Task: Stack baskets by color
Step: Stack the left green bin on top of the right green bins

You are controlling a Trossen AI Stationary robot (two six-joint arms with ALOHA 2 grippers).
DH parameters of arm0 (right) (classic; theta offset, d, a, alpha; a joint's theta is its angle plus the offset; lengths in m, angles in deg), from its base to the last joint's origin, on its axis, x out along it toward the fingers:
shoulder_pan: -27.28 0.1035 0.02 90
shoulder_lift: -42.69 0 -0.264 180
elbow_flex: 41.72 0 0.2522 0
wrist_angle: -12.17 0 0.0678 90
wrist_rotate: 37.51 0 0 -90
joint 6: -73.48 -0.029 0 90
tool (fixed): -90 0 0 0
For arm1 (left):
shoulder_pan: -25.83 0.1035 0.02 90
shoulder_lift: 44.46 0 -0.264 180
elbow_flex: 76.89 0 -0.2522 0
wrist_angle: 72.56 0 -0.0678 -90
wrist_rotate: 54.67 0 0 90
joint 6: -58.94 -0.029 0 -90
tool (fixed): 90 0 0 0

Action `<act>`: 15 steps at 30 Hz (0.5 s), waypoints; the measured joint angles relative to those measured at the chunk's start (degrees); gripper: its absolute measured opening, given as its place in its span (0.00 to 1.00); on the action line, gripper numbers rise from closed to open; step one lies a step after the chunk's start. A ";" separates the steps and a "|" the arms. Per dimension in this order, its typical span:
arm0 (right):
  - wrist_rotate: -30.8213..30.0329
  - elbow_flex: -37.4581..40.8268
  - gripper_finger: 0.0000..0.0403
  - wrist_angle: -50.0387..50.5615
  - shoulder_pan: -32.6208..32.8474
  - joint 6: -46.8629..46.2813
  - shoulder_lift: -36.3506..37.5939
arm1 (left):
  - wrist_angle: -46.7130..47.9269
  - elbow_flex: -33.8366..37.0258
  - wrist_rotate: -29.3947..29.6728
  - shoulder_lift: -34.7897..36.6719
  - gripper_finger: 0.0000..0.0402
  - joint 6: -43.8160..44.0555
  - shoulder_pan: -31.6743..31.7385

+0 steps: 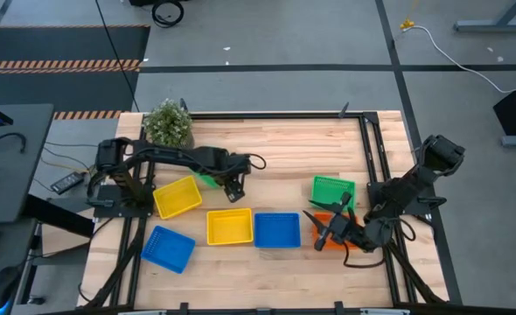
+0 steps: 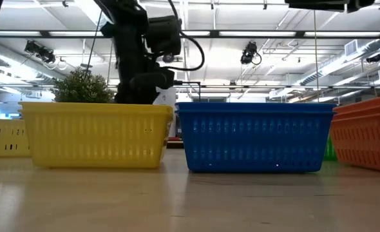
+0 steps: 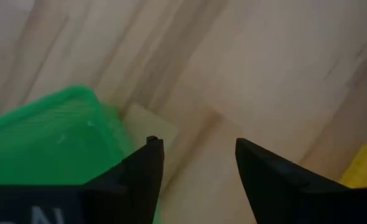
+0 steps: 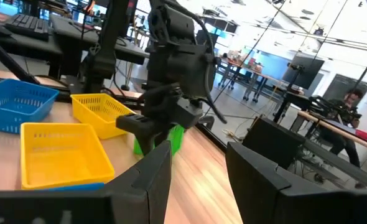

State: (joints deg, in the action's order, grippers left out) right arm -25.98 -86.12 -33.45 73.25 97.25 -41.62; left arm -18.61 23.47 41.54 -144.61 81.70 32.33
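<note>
**Baskets spread across the table, both grippers holding nothing**

Nearest the front edge in the high view lie three baskets in a loose row: a blue basket (image 1: 169, 248) at the left, tilted, then a yellow basket (image 1: 229, 227) and a second blue basket (image 1: 276, 229) touching side by side. All three look empty from above. The low view shows only the walls of the last two — yellow (image 2: 96, 135) and blue (image 2: 254, 136) — and adds an orange stack (image 2: 365, 132) at the right edge, two rims visible.

From above, that orange basket (image 1: 321, 222) is mostly hidden under the right gripper (image 1: 325, 229), whose fingers stand apart with nothing between them.

Farther back sit another yellow basket (image 1: 177, 197), empty, and a green basket (image 1: 332, 190) just behind the orange one.

Farther still, the left gripper (image 1: 233, 185) hangs with its fingers spread, gripping nothing. Its wrist view shows another green basket (image 3: 50, 146) just beside one finger; from above only a green sliver (image 1: 207, 179) shows under the arm.

At the back left corner stands a potted plant (image 1: 168, 125).
</note>
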 joint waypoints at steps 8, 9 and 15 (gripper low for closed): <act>-1.89 0.00 0.39 0.41 0.91 0.38 -0.02 | 11.79 -8.53 6.20 0.59 0.42 2.12 -0.86; -1.86 0.00 0.39 0.48 0.71 0.35 -0.02 | 13.86 -9.11 7.90 0.59 0.41 2.15 -0.54; -1.41 0.00 0.39 1.14 0.29 0.04 -0.02 | 13.42 -5.78 2.92 0.35 0.42 1.75 3.99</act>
State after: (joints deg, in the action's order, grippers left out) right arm -27.39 -86.12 -32.31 73.54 97.29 -41.64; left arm -5.18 17.68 44.46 -144.27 83.45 36.32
